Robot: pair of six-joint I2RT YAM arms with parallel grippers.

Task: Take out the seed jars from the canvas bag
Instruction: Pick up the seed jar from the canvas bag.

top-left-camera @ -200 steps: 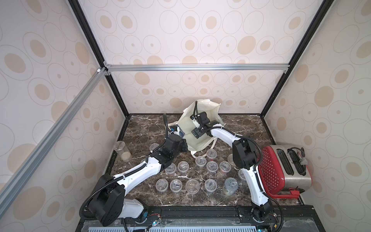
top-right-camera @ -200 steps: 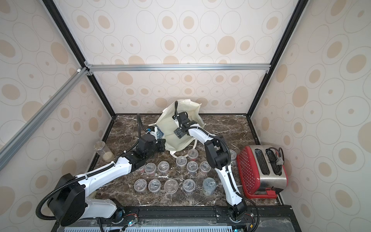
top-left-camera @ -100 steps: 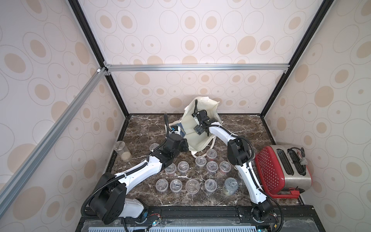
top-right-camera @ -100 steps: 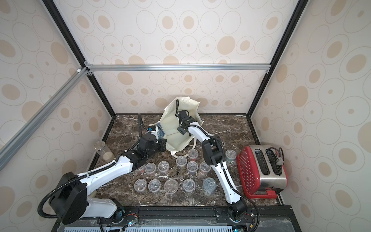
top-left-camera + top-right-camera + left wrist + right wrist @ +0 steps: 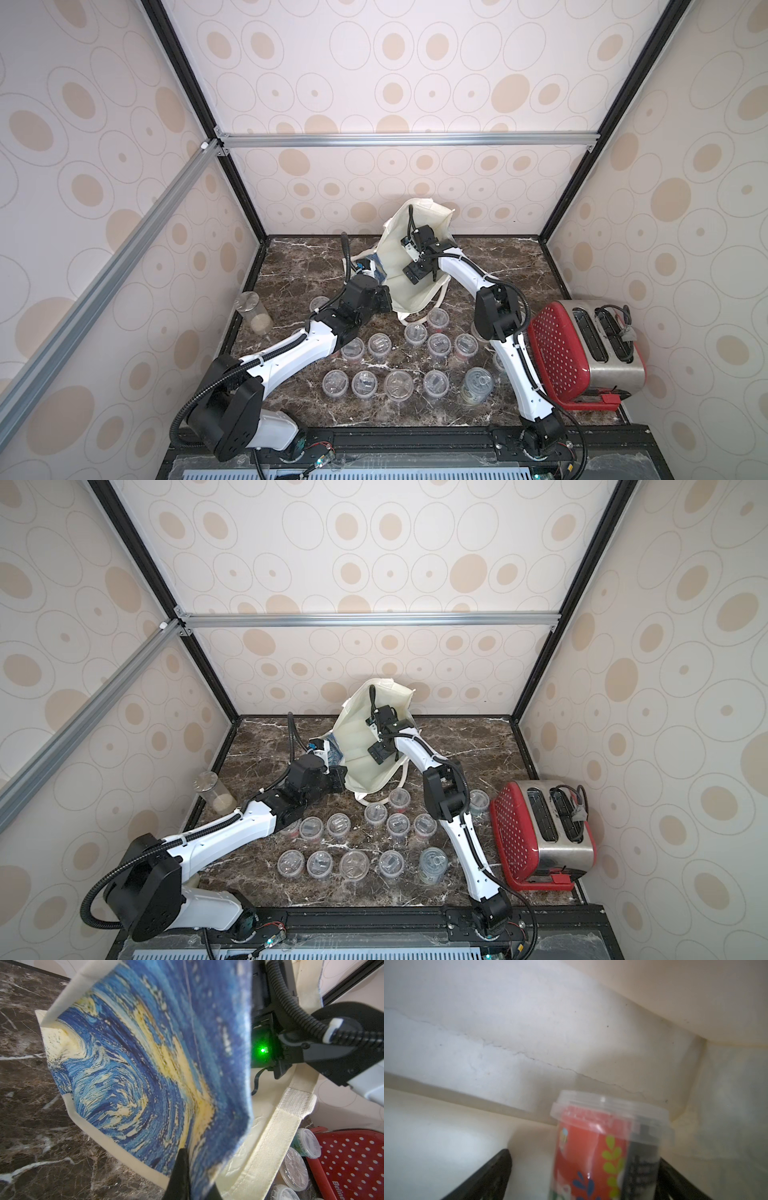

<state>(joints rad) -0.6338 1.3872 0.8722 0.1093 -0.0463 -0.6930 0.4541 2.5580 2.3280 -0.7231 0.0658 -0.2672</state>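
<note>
The canvas bag (image 5: 395, 266) (image 5: 353, 750) stands opened at the back of the table, its blue-and-yellow print (image 5: 128, 1068) facing outward. My left gripper (image 5: 384, 299) (image 5: 193, 1169) is shut on the bag's near rim and holds the fabric up. My right gripper (image 5: 411, 277) (image 5: 583, 1159) reaches inside the bag with its jaws open. Between its fingers lies a red-labelled seed jar (image 5: 604, 1147), close to one finger and apart from the other. Several seed jars (image 5: 439, 345) (image 5: 398, 824) stand in two rows on the table in front of the bag.
A red toaster (image 5: 582, 357) sits at the right edge, close to the right arm. A tall clear cylinder with beige grains (image 5: 253, 313) stands at the left edge. A white strap handle (image 5: 276, 1132) hangs by the nearest jars.
The right arm's elbow has swung slightly left while its gripper stays inside the bag. The left gripper keeps its hold on the rim.
</note>
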